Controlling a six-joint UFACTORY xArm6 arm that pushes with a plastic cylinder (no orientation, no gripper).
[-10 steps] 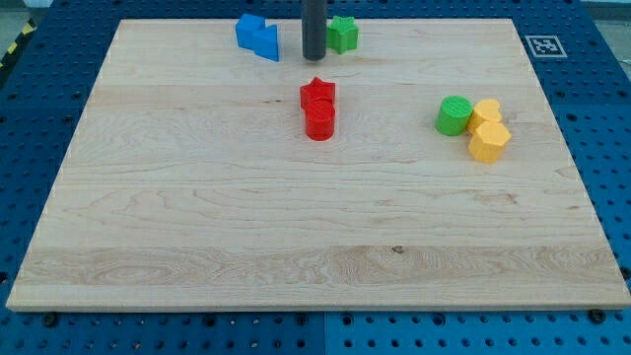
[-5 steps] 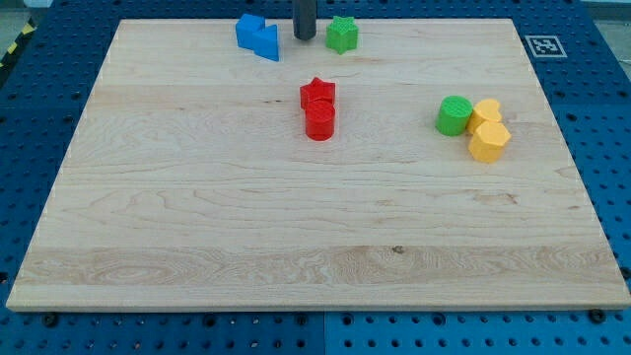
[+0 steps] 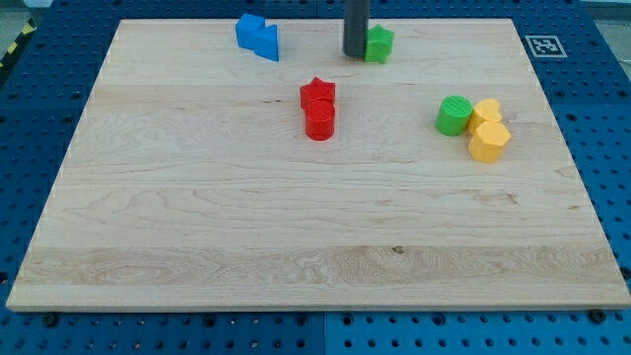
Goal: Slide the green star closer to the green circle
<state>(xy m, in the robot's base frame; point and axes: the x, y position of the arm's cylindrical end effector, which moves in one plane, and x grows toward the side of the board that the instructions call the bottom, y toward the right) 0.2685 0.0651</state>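
The green star (image 3: 380,43) sits near the view's top edge of the wooden board, right of centre. My tip (image 3: 355,53) is pressed against its left side. The green circle (image 3: 454,115) stands at the view's right, lower than the star, touching two yellow blocks. The star is well apart from the circle, up and to its left.
Two blue blocks (image 3: 258,35) sit at the view's top left of centre. A red star (image 3: 317,94) and a red cylinder (image 3: 319,121) touch near the board's middle. Two yellow blocks (image 3: 487,130) sit right of the green circle. The board's top edge (image 3: 444,19) is just behind the star.
My tip moved from left of the green star toward the view's right and pushed the star rightward along the top edge. The other blocks have not moved.
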